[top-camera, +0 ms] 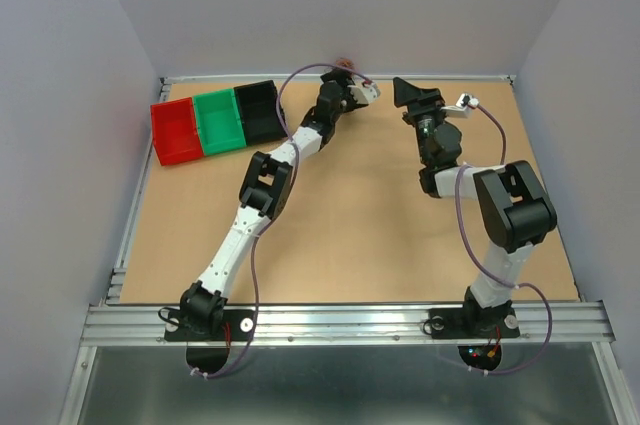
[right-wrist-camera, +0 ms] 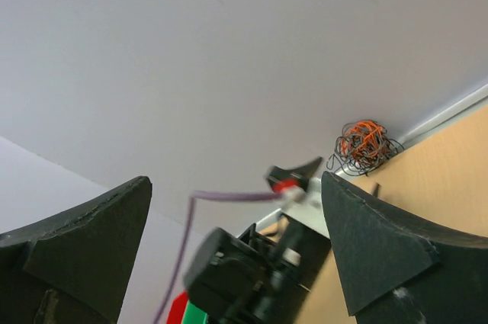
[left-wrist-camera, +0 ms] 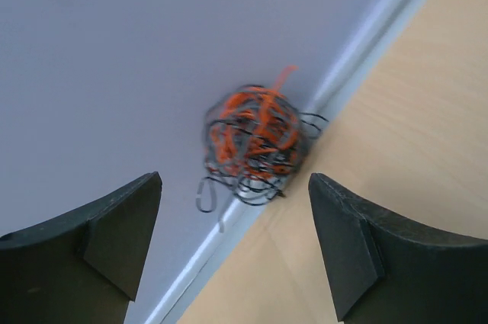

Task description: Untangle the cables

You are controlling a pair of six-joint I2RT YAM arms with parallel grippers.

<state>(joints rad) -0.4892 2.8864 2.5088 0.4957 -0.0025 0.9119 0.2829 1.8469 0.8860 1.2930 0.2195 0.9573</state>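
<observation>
The cables, a roundish orange-and-dark tangle with no clear long axis, sit at the table's far edge against the back wall. They are dead ahead of the left claw, which is spread and empty. The right claw, also spread, is farther off. Both wrist views show single loops.

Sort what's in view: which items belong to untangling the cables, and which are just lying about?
Belongs to the job:
- the cables, one tangled clump at the far edge of the table
- left hand, open, facing the clump
- right hand, open

Just lying about:
- red bin
- green bin
- black bin
</observation>
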